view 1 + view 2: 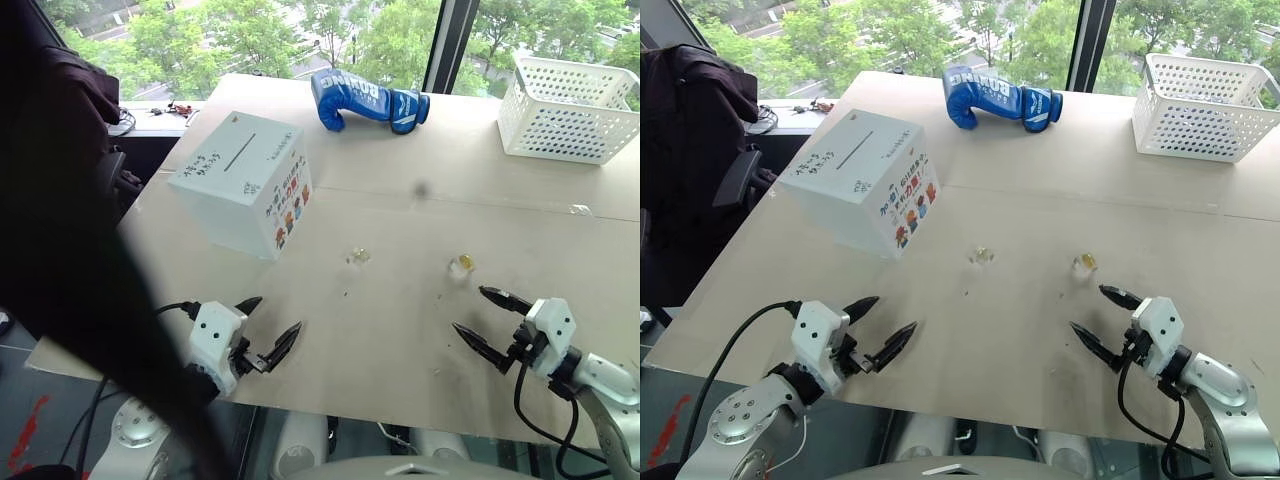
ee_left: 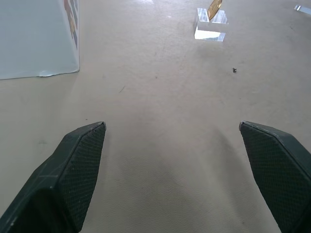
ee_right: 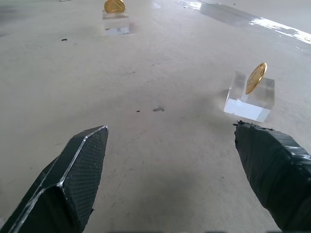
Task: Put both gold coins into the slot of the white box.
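- Gold coins: two, each standing on edge in a small clear block on the table's middle strip, well apart from each other. One coin [image 1: 358, 256] sits toward the centre; the other coin [image 1: 463, 263] lies nearer the right edge.
- White box [image 1: 243, 183] stands toward the table's left edge, tilted a little, its slot [image 1: 240, 152] on the top face and unobstructed. Cartoon figures run along the side facing the coins.
- Judged from this, nothing is done yet: both coins are on the table, neither is lifted, and both pick-ups and both drops into the slot remain.
- Right gripper [image 1: 1108, 319] hovers over the near edge with fingers spread wide, empty; in the right wrist view the nearer coin [image 3: 256, 77] sits just beyond one fingertip.
- Left gripper [image 1: 878, 328] hangs near the near-left corner, fingers likewise spread and holding nothing, pointing toward the centre coin [image 2: 214, 8].
- Farther out: a blue boxing glove [image 1: 366, 99] at the far edge, a white perforated basket [image 1: 569, 109] at the far-right corner.
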Robot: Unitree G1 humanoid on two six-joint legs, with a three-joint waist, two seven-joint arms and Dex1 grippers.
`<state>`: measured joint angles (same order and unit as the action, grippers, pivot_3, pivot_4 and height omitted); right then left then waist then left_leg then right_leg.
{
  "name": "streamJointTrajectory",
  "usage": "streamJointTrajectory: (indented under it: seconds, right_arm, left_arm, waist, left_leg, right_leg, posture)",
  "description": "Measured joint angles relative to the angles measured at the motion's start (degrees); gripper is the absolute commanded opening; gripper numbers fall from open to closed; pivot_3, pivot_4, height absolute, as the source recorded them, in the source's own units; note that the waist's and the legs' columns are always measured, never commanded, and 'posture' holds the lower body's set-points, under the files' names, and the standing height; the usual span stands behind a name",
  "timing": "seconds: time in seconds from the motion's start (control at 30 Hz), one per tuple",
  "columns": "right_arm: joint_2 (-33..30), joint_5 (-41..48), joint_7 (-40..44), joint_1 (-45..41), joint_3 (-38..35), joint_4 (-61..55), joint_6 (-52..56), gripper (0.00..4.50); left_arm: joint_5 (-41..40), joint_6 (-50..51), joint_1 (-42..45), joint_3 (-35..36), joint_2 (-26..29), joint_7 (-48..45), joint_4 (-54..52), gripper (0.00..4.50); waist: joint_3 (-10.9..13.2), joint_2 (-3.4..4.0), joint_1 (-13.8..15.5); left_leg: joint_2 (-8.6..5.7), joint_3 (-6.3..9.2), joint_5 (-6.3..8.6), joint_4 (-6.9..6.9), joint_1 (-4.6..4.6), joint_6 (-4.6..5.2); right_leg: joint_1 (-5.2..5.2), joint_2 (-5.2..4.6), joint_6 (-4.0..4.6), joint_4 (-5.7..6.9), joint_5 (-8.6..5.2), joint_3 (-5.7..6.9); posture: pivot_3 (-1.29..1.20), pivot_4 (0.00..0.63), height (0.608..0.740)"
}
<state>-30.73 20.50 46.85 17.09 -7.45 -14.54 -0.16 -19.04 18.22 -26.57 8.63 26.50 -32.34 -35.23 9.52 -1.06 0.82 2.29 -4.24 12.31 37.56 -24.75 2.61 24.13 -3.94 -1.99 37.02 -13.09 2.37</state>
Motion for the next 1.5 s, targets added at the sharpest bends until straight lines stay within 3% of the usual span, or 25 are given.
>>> streamJointTrajectory:
  seconds: [0.8,0.97,1.2,1.3,1.37,1.5]
  right_arm:
    - [1.31,0.42,-0.08,-0.77,-0.89,2.13,-0.81,4.47]
    - [3.81,0.25,-5.46,-4.88,-1.14,0.17,1.53,4.47]
    - [8.78,-3.41,-15.75,-16.04,4.23,-2.21,10.41,4.47]
    - [9.26,-4.48,-17.16,-16.85,5.52,-2.11,11.99,4.47]
    - [9.28,-4.72,-18.02,-16.85,5.51,-1.17,13.27,3.71]
    - [9.38,-4.74,-18.76,-16.85,5.47,-0.67,14.38,1.68]
  left_arm:
    - [-1.01,-1.00,5.08,-0.77,0.64,-2.01,1.96,4.50]
    - [-3.99,0.85,9.54,-0.90,3.32,-4.41,-0.24,4.50]
    - [-9.60,5.40,18.52,-4.96,6.84,-8.74,-2.42,4.50]
    - [-10.52,6.64,20.57,-5.37,7.39,-9.17,-3.02,4.50]
    - [-10.47,7.55,21.66,-5.72,7.90,-8.97,-2.99,4.50]
    - [-10.48,8.33,23.52,-6.59,7.88,-8.44,-3.00,4.50]
  waist:
    - [-0.30,0.11,0.05]
    - [-0.32,0.13,-0.15]
    - [-0.32,0.17,0.05]
    - [-0.32,0.17,0.01]
    - [-0.32,0.17,0.02]
    - [-0.32,0.17,-0.03]
  left_leg:
    - [-0.01,0.00,-0.04,0.04,0.01,0.06]
    - [0.03,-0.03,-0.04,0.20,0.03,0.07]
    - [0.04,0.05,0.08,0.74,-0.04,-0.13]
    - [0.01,0.02,0.07,0.76,-0.04,-0.09]
    - [0.00,0.01,0.03,0.76,-0.04,0.02]
    - [0.02,0.00,-0.03,0.76,-0.04,0.12]
  right_leg:
    - [-0.02,0.01,0.00,0.05,0.00,0.00]
    - [-0.05,0.05,0.01,0.28,0.01,-0.06]
    - [0.02,0.02,0.02,0.77,-0.01,0.00]
    - [0.01,-0.02,0.01,0.76,0.00,-0.04]
    - [0.01,0.00,0.02,0.77,0.00,-0.04]
    - [0.00,0.06,0.02,0.85,0.00,-0.07]
  posture:
    - [0.00,0.150,0.704]
    - [0.00,0.150,0.704]
    - [0.00,0.150,0.704]
    - [0.00,0.150,0.704]
    - [0.00,0.150,0.704]
    - [0.00,0.150,0.704]
